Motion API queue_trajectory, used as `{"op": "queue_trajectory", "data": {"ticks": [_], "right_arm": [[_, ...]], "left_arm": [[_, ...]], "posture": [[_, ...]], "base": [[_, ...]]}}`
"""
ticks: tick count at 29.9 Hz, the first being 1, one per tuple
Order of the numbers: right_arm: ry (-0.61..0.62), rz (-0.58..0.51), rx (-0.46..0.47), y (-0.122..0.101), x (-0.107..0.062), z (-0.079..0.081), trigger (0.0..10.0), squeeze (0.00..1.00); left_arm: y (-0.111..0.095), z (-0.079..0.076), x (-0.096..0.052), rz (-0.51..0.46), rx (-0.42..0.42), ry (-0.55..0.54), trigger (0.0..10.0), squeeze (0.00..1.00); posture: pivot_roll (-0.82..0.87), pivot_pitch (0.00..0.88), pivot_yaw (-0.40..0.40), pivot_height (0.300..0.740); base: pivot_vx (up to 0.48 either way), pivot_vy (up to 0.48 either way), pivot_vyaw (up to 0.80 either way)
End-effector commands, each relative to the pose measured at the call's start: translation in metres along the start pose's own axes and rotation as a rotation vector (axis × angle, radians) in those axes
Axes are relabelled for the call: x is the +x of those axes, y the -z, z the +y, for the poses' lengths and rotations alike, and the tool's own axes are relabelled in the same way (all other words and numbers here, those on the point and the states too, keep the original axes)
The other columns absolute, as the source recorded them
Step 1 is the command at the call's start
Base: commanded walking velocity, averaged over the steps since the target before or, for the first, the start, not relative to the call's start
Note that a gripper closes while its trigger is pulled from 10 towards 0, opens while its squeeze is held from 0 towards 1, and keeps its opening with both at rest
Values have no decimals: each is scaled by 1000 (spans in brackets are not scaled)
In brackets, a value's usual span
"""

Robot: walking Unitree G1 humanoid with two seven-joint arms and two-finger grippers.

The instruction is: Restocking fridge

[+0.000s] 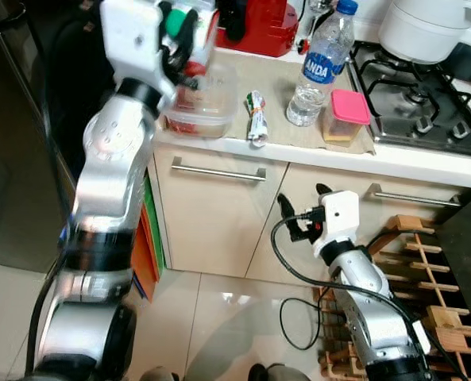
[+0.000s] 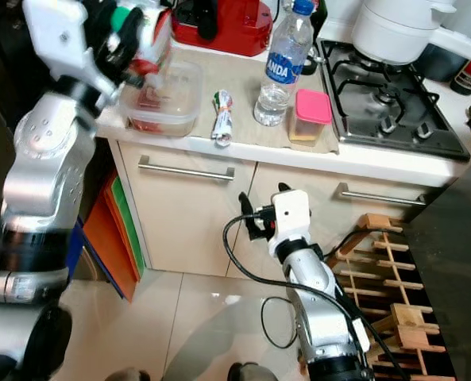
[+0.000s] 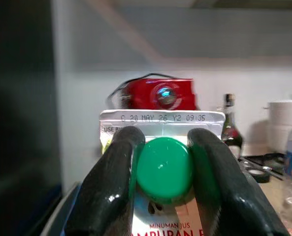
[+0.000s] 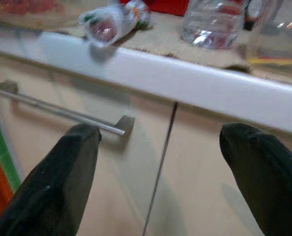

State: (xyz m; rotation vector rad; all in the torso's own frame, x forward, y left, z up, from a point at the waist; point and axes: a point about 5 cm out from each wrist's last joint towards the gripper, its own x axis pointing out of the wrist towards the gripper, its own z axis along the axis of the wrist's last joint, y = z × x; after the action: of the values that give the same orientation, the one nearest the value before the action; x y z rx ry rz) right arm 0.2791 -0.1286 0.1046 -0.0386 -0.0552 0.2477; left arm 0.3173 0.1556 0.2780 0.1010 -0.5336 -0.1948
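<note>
We see the counter (image 1: 314, 147) running above cream drawers (image 1: 215, 210), with a hob (image 1: 414, 99) at its far right. On it stand a clear tub (image 1: 207, 107), a water bottle (image 1: 318, 67) and a pink-lidded box (image 1: 346, 115). Our left gripper (image 3: 165, 169) is raised over the tub, pinching a juice carton (image 3: 163, 125) by its green cap (image 3: 164, 169). Our right gripper (image 4: 158, 172) hangs spread before the drawers.

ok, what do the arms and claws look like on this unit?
Both arms are silver smooth segments with black joint bands and white wrist housings. Each claw has two long, glossy black rounded fingers: left claw, right claw. A black cable loops off the right arm's wrist.
</note>
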Motion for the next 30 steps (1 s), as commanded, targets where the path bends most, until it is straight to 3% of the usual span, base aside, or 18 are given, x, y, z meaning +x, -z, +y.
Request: {"op": "queue_trajectory", "data": {"ticks": [1,4,7,9,10,12,16,25,27,30], "right_arm": [[48,-39,-20,-7,1,-12,10000,0],[45,-52,-46,-8,3,-14,10000,0],[47,-45,-43,-7,4,-15,10000,0],[42,-38,-29,-6,7,-14,10000,0],[42,-38,-29,-6,7,-14,10000,0],[58,-36,-5,-5,9,-14,10000,0],[85,-38,8,-5,7,-18,10000,0],[119,16,2,6,-22,-26,10000,0],[121,75,-6,19,-34,-27,10000,0],[149,97,8,24,-33,-28,10000,0]], "left_arm": [[-20,1,-6,-67,-21,-5,0,0],[-29,-12,-19,-31,-22,85,0,0],[-23,-16,-25,4,-30,117,0,0],[-3,-22,-41,101,-34,156,0,0],[-3,-22,-41,101,-34,156,0,0],[21,-30,-61,208,-40,133,0,0],[37,-34,-72,270,-42,104,0,0],[58,-44,-107,392,-73,139,0,0],[75,-46,-117,468,-82,149,0,0],[92,-46,-121,518,-89,134,0,0]], "posture": [[23,30,-69,740],[59,17,-75,740],[78,10,-87,740],[82,5,-90,740],[82,5,-90,740],[80,0,-86,740],[64,0,-79,740],[50,0,-62,740],[46,0,-61,740],[38,0,-59,740]], "base": [[0,0,0],[0,0,0],[0,0,0],[0,0,0],[0,0,0],[0,0,0],[0,0,0],[0,0,0],[0,0,0],[0,0,0]]}}
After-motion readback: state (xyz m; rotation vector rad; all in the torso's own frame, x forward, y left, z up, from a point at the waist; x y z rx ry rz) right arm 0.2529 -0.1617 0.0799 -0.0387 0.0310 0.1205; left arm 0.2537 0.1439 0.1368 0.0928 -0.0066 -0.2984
